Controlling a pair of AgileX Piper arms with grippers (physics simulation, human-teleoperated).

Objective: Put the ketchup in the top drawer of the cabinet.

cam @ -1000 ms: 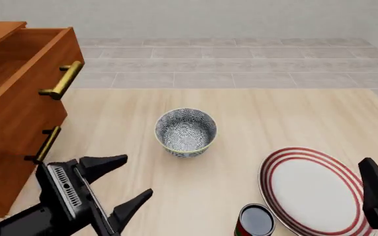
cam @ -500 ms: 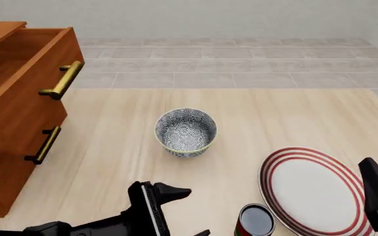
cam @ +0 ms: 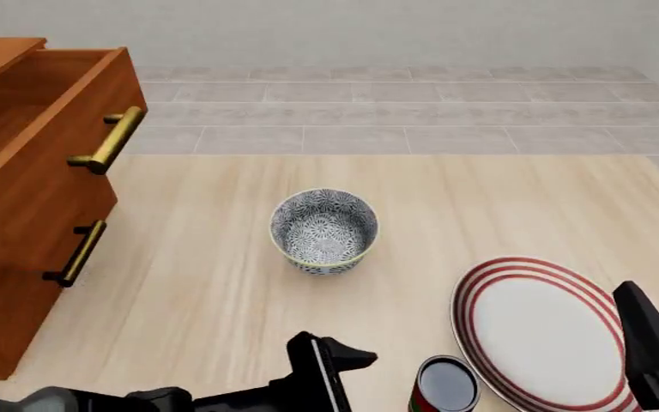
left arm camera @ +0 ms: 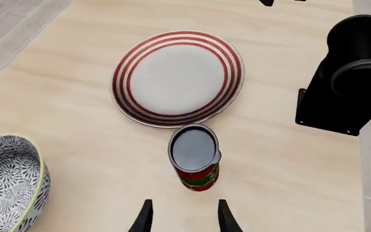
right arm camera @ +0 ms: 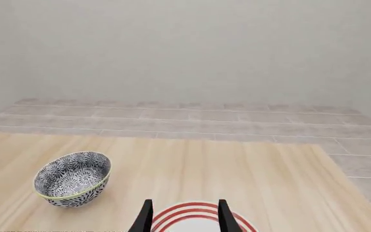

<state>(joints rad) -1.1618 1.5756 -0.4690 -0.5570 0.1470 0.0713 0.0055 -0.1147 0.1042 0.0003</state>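
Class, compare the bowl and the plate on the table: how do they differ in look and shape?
The bowl is deep with a dark floral pattern; the plate is flat, plain white inside red rings. The bowl stands alone mid-table; the plate lies by the ketchup. Both are round, empty and upright.

The left arm lies low along the near edge in the front view, reaching rightward, its gripper (cam: 347, 378) partly cut off by the frame. In its wrist view the fingertips (left arm camera: 145, 217) stand apart, holding nothing. The right gripper (right arm camera: 183, 217) points forward, fingers parted and empty, its arm (cam: 650, 352) at the right edge.
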